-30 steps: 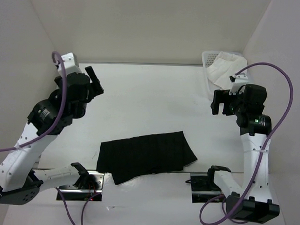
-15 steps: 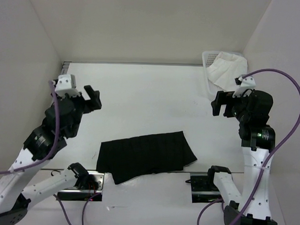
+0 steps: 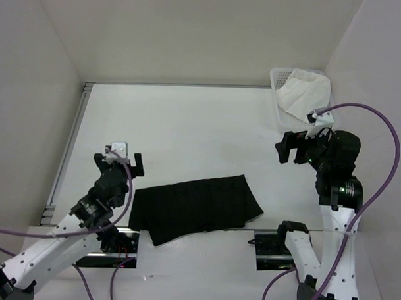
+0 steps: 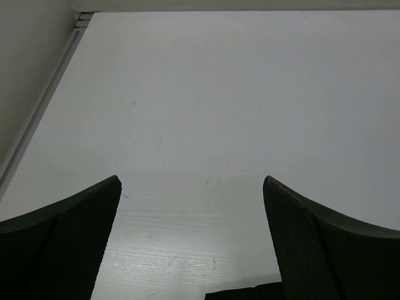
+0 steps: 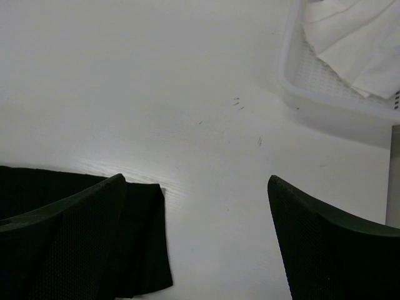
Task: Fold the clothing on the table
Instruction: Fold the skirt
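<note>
The clothing [image 3: 195, 206], a black pleated skirt, lies flat near the front edge of the white table [image 3: 188, 123]. My left gripper [image 3: 120, 162] hovers open just beyond the skirt's left end, touching nothing. In the left wrist view the gripper [image 4: 191, 181] has bare table between its fingers, and a sliver of the skirt [image 4: 250, 292] shows at the bottom edge. My right gripper [image 3: 290, 148] stands open above the table, up and to the right of the skirt. In the right wrist view the gripper [image 5: 195, 181] is empty, and the skirt's right end [image 5: 144, 237] lies beside its left finger [image 5: 69, 237].
A white mesh basket [image 3: 279, 79] holding a white cloth [image 3: 301, 91] stands at the back right corner; in the right wrist view the basket [image 5: 325, 94] is at the upper right. A grey rail [image 3: 65, 152] runs along the table's left edge. White walls enclose the table.
The left arm has swung down and toward the near side, ending by the skirt's left end with its jaws wider. The right gripper has shifted slightly left and lower.
</note>
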Robot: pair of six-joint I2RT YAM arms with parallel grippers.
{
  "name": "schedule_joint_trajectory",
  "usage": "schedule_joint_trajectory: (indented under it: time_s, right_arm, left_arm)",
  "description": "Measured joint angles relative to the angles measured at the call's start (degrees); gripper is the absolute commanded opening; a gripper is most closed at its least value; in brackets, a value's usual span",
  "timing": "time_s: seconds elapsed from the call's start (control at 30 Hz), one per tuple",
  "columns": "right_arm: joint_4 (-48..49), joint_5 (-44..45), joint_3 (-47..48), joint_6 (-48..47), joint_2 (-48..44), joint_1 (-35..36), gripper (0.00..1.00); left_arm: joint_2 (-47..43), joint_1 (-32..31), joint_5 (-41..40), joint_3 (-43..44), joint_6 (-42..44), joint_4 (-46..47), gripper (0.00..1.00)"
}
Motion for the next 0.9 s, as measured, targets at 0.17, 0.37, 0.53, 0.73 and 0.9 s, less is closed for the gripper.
schedule_joint_trajectory:
  time_s: [0.17, 0.37, 0.53, 0.73, 0.9]
  right_arm:
    - [0.37, -0.61, -0.59, -0.61, -2.23, 0.00, 0.98]
    - [0.48, -1.20, -1.40, -0.98, -4.02, 0.04, 0.98]
    - [0.70, 0.13, -1.95, -1.05, -5.66, 1.88, 0.99]
    - [1.42, 1.95, -2.19, -0.94, -6.19, 4.96, 0.99]
    - [1.46, 2.93, -2.71, -0.92, -5.46, 5.05, 0.99]
  left_arm:
    - [-13.64, 2.34, 2.49, -11.65, 2.99, 8.24, 1.00]
    - [2.45, 7.19, 3.17, -11.65, 3.48, 14.36, 1.00]
    - [10.62, 14.08, 6.36, -12.15, 4.07, 17.27, 1.00]
    - [21.99, 21.27, 13.70, -12.15, 5.42, 25.14, 1.00]
    - [37.92, 24.85, 15.28, -8.79, 2.45, 27.85, 1.00]
